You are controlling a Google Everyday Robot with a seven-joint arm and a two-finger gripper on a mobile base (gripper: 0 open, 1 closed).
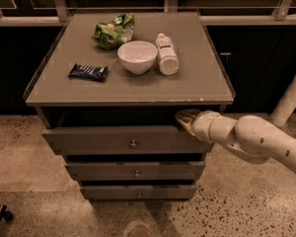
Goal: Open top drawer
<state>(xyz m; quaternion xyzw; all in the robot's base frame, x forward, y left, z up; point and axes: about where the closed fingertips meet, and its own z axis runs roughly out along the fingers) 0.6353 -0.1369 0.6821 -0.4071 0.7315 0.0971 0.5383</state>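
The top drawer [89, 139] is the widest grey-brown front under the tabletop, with a small round metal knob [133, 143] in its middle. It stands pulled out a little, with a dark gap above its front panel. My gripper [184, 118] is at the drawer's upper right corner, just under the tabletop edge, reaching into that gap from the right. The white arm [256, 139] comes in from the right side.
On the cabinet top [197, 78] lie a white bowl [137, 56], a white bottle on its side [166, 54], a green chip bag [113, 30] and a dark blue snack bar [88, 72]. Two narrower drawers [136, 170] sit below. Speckled floor surrounds the cabinet.
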